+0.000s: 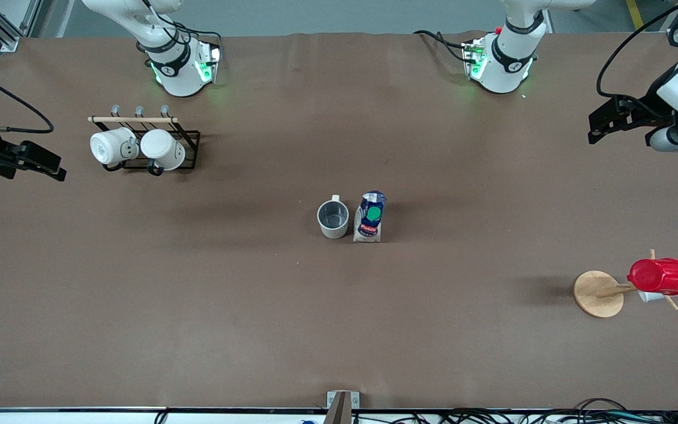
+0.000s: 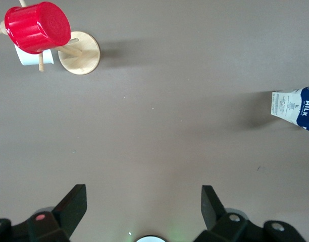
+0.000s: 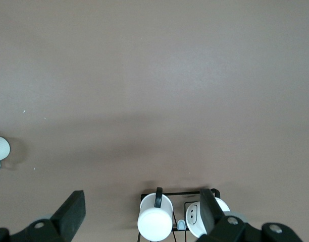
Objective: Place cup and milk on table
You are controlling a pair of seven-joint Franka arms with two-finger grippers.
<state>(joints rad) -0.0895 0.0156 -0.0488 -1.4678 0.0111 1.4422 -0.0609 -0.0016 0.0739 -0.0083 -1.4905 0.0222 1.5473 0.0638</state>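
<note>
**Cup and milk set down at frame centre**

The cream-white ceramic mug (image 1: 333,219) and blue-and-white milk carton (image 1: 369,217) are seen upright, just beside each other, on the brown matte counter (image 1: 339,330). Left gripper (image 1: 601,126) and right gripper (image 1: 50,166), jaws wide and empty, are held at the frame edges, apparently waiting.

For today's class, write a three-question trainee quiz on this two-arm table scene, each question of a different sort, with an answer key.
1. True or false: the cup lies on its side.
2. Which thing stands touching or almost touching the cup? A) red cup B) milk C) wire rack
3. Fill in: the two white mugs hang on a rack toward the ___ arm's end of the table.

Key
1. False: it stands upright, mouth up.
2. B
3. right

Left gripper and right gripper both wait open, holding nothing.
</note>
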